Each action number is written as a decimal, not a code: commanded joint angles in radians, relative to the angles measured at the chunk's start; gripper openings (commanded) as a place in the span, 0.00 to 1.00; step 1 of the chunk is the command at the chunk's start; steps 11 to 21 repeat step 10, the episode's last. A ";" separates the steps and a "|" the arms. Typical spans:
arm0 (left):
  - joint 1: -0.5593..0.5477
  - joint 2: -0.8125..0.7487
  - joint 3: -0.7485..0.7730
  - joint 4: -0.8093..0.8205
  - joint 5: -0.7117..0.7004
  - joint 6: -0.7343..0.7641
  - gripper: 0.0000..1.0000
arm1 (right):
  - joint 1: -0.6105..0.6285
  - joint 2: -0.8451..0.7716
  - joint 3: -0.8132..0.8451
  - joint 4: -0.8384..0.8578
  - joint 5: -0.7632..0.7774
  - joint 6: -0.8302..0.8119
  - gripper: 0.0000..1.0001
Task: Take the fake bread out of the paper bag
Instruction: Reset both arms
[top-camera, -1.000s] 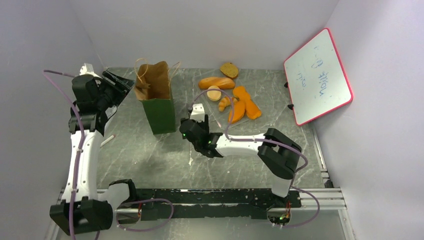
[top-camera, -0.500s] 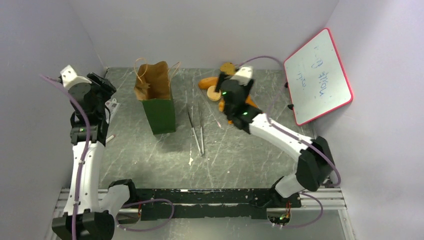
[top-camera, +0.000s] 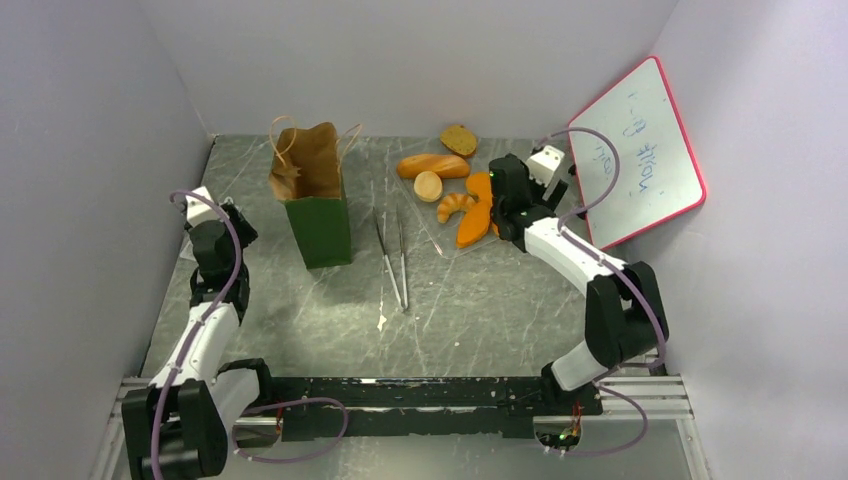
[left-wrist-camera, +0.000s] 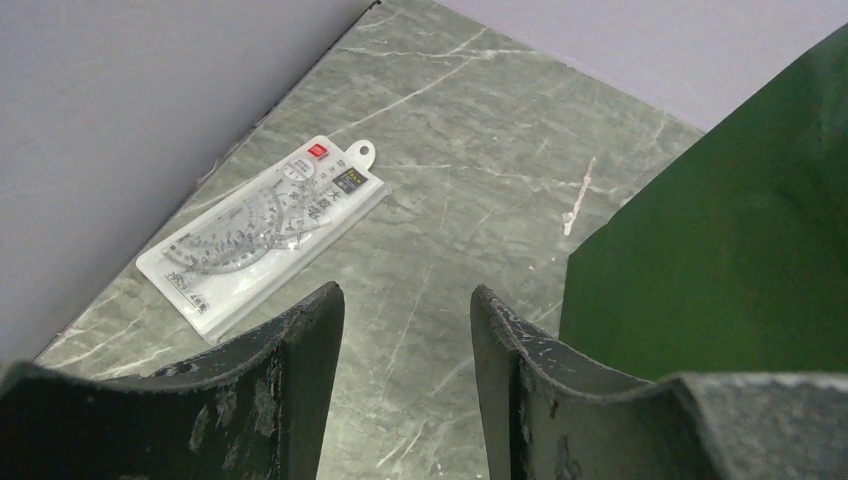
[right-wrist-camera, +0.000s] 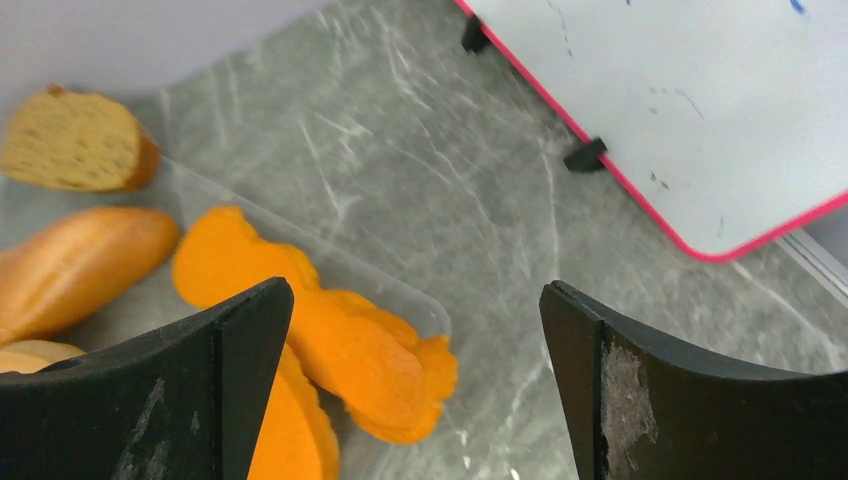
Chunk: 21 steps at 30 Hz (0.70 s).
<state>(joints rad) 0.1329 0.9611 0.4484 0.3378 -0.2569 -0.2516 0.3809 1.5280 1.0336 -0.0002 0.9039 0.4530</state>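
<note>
Both arms have moved since a second ago: my left arm has dropped from up beside the bag's mouth to low at the left edge, and my right arm has swung from mid-table, across the bread, to the far right. Starting on the left, the left gripper (left-wrist-camera: 405, 300) hangs with its fingers parted and nothing between them, looking down at a clear pack of drawing templates (left-wrist-camera: 265, 230) lying by the wall. Just right of that stands the paper bag (top-camera: 320, 225), upright, its green side filling the edge of my left wrist view; I cannot tell whether anything is left inside, since from above I see only brown paper. It looks thin and light, so I judge it will tip or slide if nudged, and I would pin its rim or side with one gripper before reaching in. Next come the silver tweezers (top-camera: 392, 260), lying flat on the table and well apart from the bag. Further right, the fake bread lies out of the bag on a clear sheet (right-wrist-camera: 330, 262): a speckled slice (top-camera: 459, 139), a loaf (top-camera: 433, 165), a bun (top-camera: 428, 186), a croissant (top-camera: 455, 205) and two flat orange pieces, one long and lobed, one oval. They look light, smooth and firm enough to pinch, so I would take the loaf across its narrow middle; the flat pieces offer only thin edges and may slip. The right gripper (right-wrist-camera: 415, 300) hovers at the sheet's right edge, spread wide and empty, near the whiteboard (top-camera: 640, 150).
</note>
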 joint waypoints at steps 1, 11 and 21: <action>-0.019 -0.019 -0.040 0.205 -0.017 0.039 0.54 | 0.000 0.026 0.009 -0.146 0.102 0.151 1.00; -0.042 -0.008 -0.053 0.214 -0.020 0.050 0.54 | -0.001 -0.014 -0.069 -0.155 0.119 0.186 0.99; -0.042 -0.008 -0.053 0.214 -0.020 0.050 0.54 | -0.001 -0.014 -0.069 -0.155 0.119 0.186 0.99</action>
